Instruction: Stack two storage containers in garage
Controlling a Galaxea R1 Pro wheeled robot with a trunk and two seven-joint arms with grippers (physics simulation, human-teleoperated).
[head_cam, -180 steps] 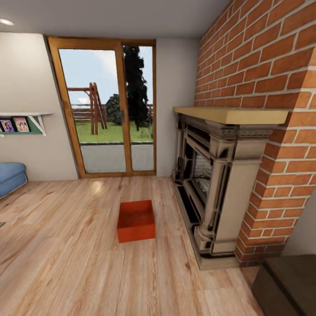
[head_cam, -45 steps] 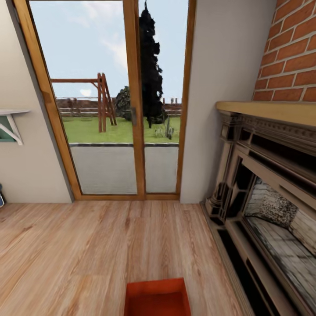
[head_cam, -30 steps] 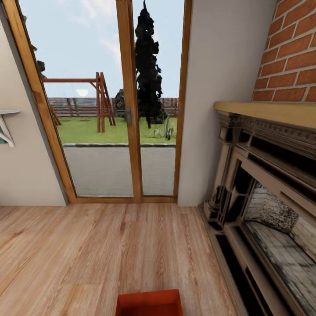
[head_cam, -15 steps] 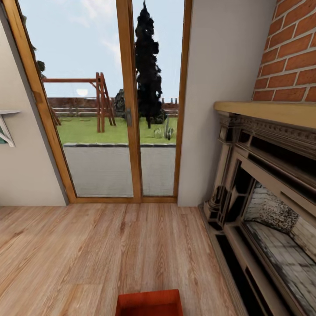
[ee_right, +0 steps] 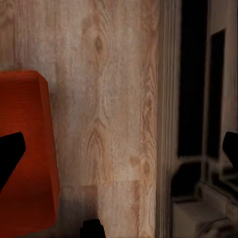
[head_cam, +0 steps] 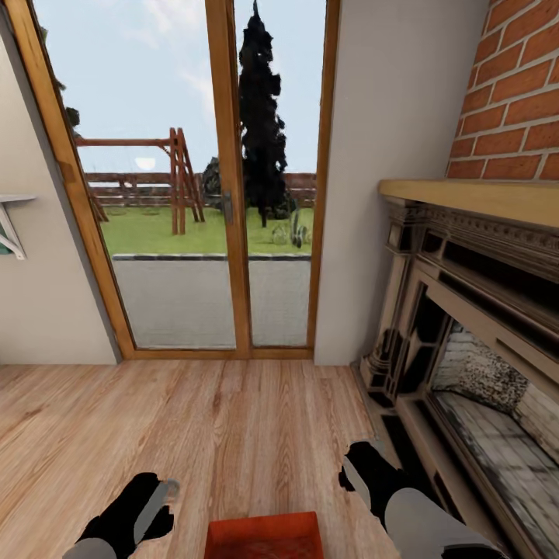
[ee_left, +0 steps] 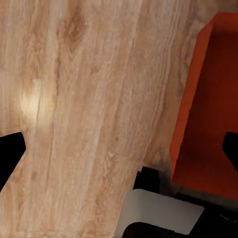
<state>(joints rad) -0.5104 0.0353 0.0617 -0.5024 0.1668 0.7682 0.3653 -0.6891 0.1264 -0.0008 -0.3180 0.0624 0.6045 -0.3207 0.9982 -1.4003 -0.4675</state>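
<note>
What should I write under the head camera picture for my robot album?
Both arms reach down beside the orange-red storage container on the wood floor, near the fireplace.

A living room in a home. Light wood-plank floor [head_cam: 194,435] runs to tall glass garden doors [head_cam: 194,194] with wooden frames, looking onto a lawn and swing frame. An ornate fireplace [head_cam: 466,326] stands beside a red-brick chimney [head_cam: 512,93].
</note>
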